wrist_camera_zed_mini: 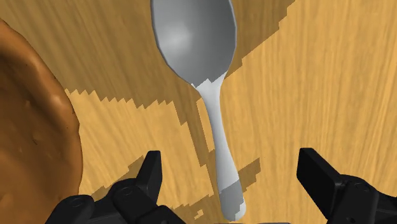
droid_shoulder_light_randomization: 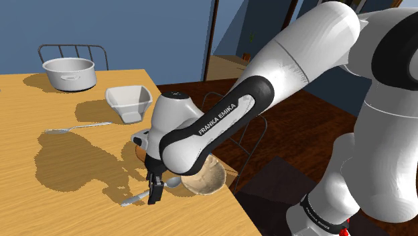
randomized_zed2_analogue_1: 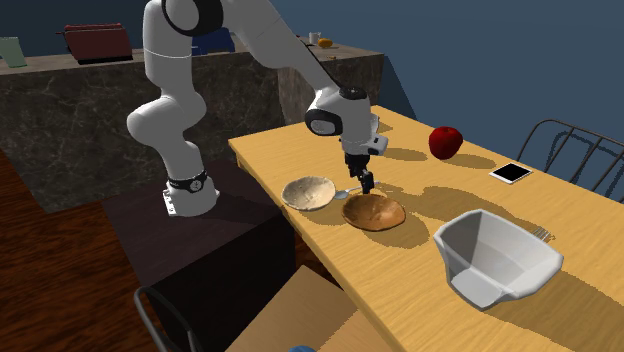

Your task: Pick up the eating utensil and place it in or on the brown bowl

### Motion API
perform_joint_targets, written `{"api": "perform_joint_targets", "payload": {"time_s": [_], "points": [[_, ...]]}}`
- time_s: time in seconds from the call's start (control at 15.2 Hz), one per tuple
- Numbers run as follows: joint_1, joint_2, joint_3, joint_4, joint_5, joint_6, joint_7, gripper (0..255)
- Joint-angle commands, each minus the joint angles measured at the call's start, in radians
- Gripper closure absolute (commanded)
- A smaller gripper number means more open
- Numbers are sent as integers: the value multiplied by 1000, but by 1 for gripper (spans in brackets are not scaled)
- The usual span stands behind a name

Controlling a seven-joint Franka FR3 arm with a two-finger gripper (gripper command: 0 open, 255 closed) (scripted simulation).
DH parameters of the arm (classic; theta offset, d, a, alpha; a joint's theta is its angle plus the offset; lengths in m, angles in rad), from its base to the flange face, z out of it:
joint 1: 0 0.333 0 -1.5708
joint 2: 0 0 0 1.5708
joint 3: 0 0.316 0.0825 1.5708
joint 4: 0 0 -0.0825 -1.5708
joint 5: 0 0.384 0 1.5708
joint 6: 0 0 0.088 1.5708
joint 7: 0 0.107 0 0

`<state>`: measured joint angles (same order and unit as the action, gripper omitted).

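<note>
- The wooden table (droid_shoulder_light_randomization: 47, 201) carries everything, and my shadow falls across it.
- My arm (droid_shoulder_light_randomization: 221, 121) rises from the dark stand (randomized_zed2_analogue_1: 200, 245), bends at the elbow and reaches out over the table's near edge. The forearm slopes down and the wrist turns so that my hand points straight down at the wood.
- A white, square-sided container (randomized_zed2_analogue_1: 497, 262) sits well away from my hand, toward the second exterior view's right.
- A grey pot (droid_shoulder_light_randomization: 69, 72) with side handles stands at the far end of the table, at the shoulder view's upper left.
- The brown bowl (randomized_zed2_analogue_1: 373, 211) rests near the table edge, just beside my hand. Its rough brown wall (wrist_camera_zed_mini: 32, 127) shows next to one of my fingers.
- A paler tan bowl (randomized_zed2_analogue_1: 308, 192) sits close by it, on the side nearer the stand.
- A red apple (randomized_zed2_analogue_1: 445, 141) and a flat phone (randomized_zed2_analogue_1: 511, 173) lie farther along the table.
- A second silver utensil (droid_shoulder_light_randomization: 77, 127) lies apart, near the white container.
- My gripper (wrist_camera_zed_mini: 232, 162) hangs low over the table with its fingers (wrist_camera_zed_mini: 149, 178) spread wide, holding nothing.
- The spoon (wrist_camera_zed_mini: 215, 124) lies flat on the wood between the two bowls. Its handle runs into the gap between my fingers, touching neither, and its bowl end points away from my hand.
</note>
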<state>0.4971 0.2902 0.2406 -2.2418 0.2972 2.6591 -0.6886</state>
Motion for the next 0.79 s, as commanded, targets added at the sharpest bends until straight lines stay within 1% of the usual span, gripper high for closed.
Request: {"api": "perform_joint_targets", "payload": {"time_s": [0.0,0.33,0.4,0.73], "points": [[0,3,0,0,0,3,0,0],[0,3,0,0,0,3,0,0],[0,3,0,0,0,3,0,255],[0,3,0,0,0,3,0,255]]}}
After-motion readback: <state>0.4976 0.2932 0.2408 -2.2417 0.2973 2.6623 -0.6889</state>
